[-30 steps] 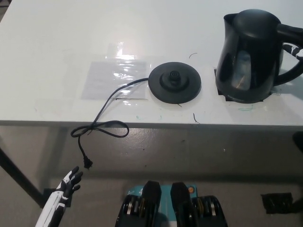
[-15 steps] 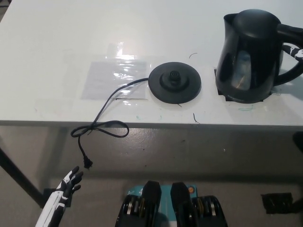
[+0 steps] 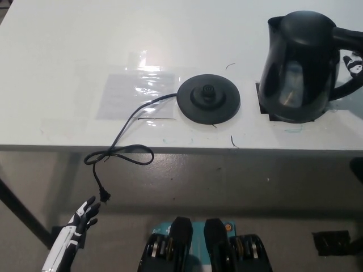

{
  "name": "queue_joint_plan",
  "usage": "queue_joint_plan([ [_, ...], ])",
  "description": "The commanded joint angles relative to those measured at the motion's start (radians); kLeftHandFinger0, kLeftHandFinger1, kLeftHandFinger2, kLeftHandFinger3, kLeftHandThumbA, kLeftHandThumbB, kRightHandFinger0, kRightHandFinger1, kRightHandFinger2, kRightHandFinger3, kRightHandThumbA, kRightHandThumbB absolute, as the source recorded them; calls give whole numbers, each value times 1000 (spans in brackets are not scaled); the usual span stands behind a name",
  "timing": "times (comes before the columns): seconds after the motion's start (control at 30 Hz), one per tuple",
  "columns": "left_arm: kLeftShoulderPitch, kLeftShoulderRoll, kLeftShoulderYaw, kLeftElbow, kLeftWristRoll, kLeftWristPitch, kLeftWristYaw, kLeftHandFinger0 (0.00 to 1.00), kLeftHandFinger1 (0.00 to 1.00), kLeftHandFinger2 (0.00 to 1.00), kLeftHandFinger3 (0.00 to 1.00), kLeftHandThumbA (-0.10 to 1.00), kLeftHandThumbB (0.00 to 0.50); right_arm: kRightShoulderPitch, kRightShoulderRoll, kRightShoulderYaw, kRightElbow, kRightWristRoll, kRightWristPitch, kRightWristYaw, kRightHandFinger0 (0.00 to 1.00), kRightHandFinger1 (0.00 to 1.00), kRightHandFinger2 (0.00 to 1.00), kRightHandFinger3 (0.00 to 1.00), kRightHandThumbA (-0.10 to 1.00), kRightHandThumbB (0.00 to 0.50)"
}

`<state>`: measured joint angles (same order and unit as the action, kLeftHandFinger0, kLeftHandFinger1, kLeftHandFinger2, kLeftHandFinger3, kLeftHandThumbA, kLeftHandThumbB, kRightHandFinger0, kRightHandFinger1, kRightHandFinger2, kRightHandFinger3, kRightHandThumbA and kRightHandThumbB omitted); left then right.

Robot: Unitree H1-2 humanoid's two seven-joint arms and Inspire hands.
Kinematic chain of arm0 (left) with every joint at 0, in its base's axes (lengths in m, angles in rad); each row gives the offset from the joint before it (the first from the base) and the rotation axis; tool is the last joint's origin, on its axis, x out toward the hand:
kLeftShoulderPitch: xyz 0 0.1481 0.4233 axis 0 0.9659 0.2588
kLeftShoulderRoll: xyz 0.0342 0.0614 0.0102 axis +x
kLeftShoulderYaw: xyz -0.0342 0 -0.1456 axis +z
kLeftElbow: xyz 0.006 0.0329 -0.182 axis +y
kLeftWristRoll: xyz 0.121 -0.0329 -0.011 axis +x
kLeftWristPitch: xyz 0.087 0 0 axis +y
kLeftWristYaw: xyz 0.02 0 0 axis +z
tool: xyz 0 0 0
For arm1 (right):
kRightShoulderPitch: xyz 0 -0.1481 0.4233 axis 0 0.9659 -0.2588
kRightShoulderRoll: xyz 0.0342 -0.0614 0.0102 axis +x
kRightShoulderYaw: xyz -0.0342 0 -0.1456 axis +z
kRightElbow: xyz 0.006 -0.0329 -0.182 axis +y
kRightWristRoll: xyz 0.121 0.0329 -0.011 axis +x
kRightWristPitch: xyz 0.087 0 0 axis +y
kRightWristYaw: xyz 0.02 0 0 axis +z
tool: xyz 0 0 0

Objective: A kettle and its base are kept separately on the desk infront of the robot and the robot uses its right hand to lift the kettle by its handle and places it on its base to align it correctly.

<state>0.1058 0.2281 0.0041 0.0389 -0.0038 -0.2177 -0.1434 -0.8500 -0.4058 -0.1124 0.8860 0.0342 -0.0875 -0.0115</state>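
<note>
White desk (image 3: 68,51) with kettle (image 3: 298,68), base (image 3: 208,99)

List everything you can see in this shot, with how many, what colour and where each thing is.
kettle: one, black, upright at the desk's right, handle toward the right edge
kettle base: one, black, round, mid-desk, left of the kettle and apart from it
power cord: one, black, runs from the base over the desk's front edge, plug hanging
clear plastic sheet: one, transparent, flat on the desk left of the base
desk: one, white
left hand: one, white, lower left below the desk, fingers apart, holding nothing
right hand: one, black, only partly visible at the right edge by the kettle's handle
</note>
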Motion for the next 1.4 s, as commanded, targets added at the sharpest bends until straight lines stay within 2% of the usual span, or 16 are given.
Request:
queue_joint_plan([
  [0.0,-14,17,10,-7,-28,-18,-18,1000,1000,1000,1000,1000,360,-89,-26,18,25,-62,0,-81,87,462,866,870,-100,168],
  [0.07,-15,20,10,-11,-30,-12,-21,1000,1000,1000,1000,1000,356,-88,-25,15,28,-54,-4,-74,119,506,860,856,-100,177],
  [0.17,-17,20,10,-15,-28,-8,-18,1000,1000,1000,1000,1000,361,-88,-28,12,38,-47,-34,-68,112,498,798,817,-100,180],
  [0.27,-21,21,12,-14,-28,-8,-16,1000,1000,1000,1000,1000,362,-94,-31,4,44,-33,-37,-59,137,530,817,835,-100,179],
  [0.53,-27,27,10,-18,-6,-1,-8,1000,1000,1000,1000,1000,370,-96,-36,-11,31,-18,-56,-48,96,516,811,832,-100,163],
  [0.67,-27,27,8,-18,6,7,-4,1000,1000,1000,1000,1000,379,-89,-24,-23,-2,-22,-72,-80,55,469,782,828,-100,145],
  [0.7,-28,28,7,-14,2,2,-7,1000,1000,1000,1000,1000,376,-93,-7,-50,-8,8,-99,-91,24,418,734,799,-100,136],
  [0.73,-29,29,7,-12,0,0,-8,1000,1000,1000,1000,1000,376,-97,1,-66,-3,27,-116,-90,20,414,730,796,-100,136],
  [0.77,-27,28,7,-11,-4,-2,-11,1000,1000,1000,1000,1000,362,-97,26,-110,-26,79,-123,-81,1,401,742,748,-100,122],
  [0.83,-23,26,6,-15,-3,0,-10,1000,1000,1000,1000,1000,364,-101,53,-160,-52,128,-102,-88,0,411,751,695,-100,131],
  [0.93,-19,24,4,-12,6,-10,-6,1000,1000,1000,1000,1000,370,-118,103,-254,-73,225,-116,-67,3,431,775,684,-100,109],
  [1.07,-19,25,4,-9,2,-8,-9,1000,1000,1000,1000,1000,374,-131,146,-309,-122,251,-105,-93,0,346,695,652,-100,111],
  [1.13,-15,24,4,-7,-2,-9,-11,1000,1000,1000,1000,1000,377,-128,172,-332,-178,256,-86,-104,0,294,679,597,-100,127],
  [1.23,-16,25,3,-5,1,-3,-10,1000,1000,1000,1000,1000,388,-136,195,-352,-223,262,-67,-123,0,224,625,411,-100,136],
  [1.27,-17,26,3,-2,4,-10,-10,1000,1000,1000,1000,1000,380,-139,199,-353,-230,261,-69,-123,0,239,638,373,-100,140],
  [1.37,-16,26,2,-3,2,-14,-12,1000,1000,1000,1000,1000,378,-140,210,-352,-265,257,-52,-138,0,267,657,388,-100,136],
])
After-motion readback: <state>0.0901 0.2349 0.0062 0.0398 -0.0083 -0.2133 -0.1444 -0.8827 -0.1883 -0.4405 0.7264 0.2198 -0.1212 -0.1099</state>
